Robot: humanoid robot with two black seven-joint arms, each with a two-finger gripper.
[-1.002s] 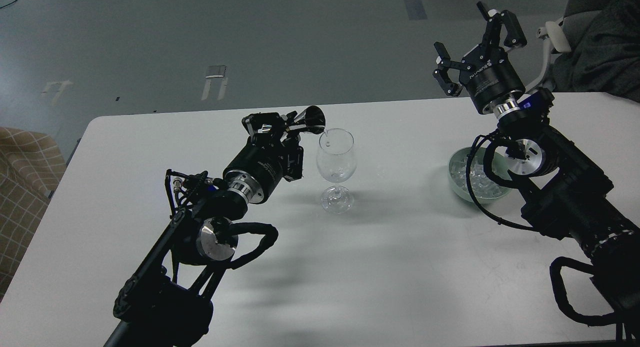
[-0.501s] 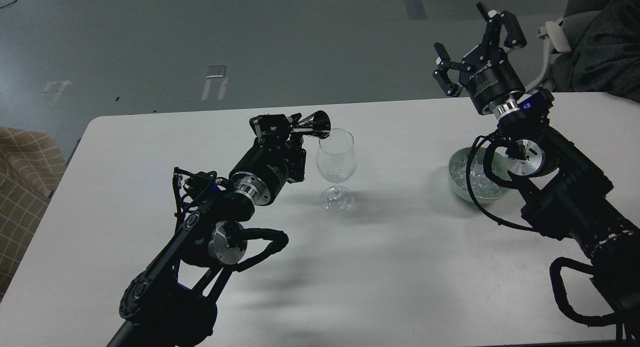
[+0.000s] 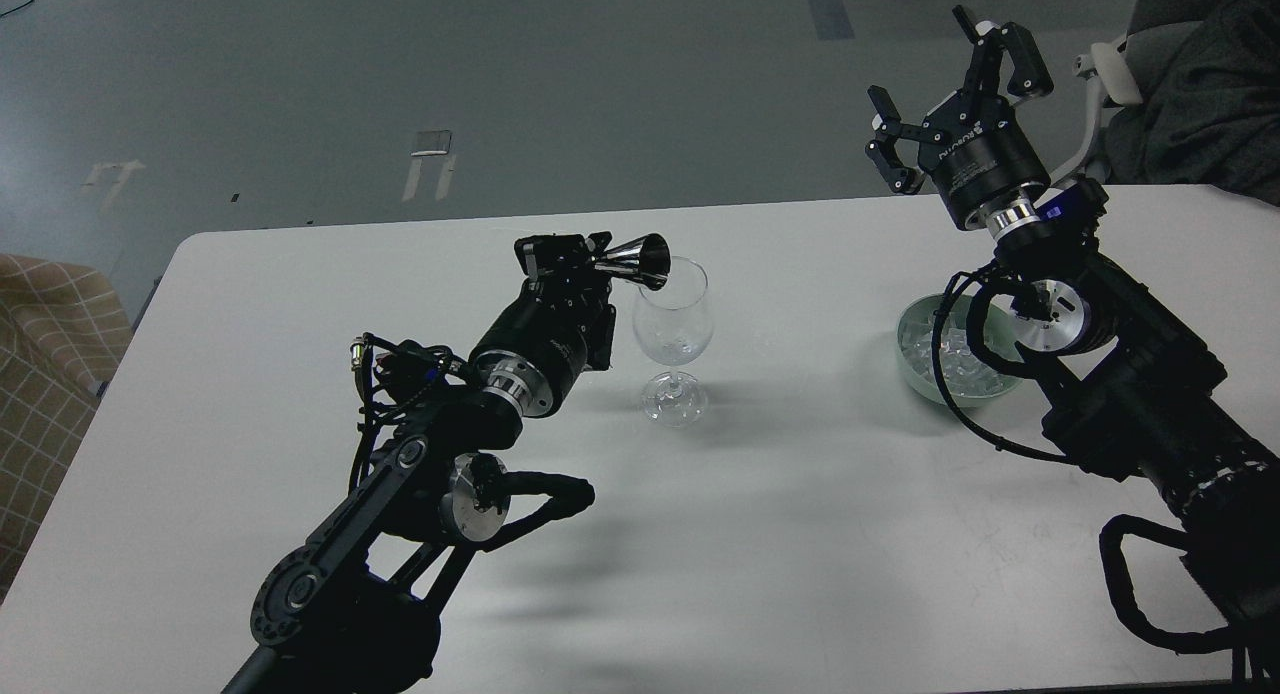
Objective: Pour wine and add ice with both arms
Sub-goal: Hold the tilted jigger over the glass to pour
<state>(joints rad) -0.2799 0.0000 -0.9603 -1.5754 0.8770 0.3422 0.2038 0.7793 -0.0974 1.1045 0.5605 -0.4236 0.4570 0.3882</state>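
Jigger (image 3: 640, 257) clamped in left gripper (image 3: 590, 259), tipped over glass (image 3: 673, 324) — pouring judged nearly done. Ice (image 3: 950, 359) untouched in bowl (image 3: 912, 324); right gripper (image 3: 955, 94) spread wide, empty.

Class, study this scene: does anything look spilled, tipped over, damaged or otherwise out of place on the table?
Nothing stands out. The metal jigger is tipped on purpose by the left gripper over the upright wine glass. No spill shows on the table. The ice sits inside its green bowl. The right gripper is raised, open and empty.
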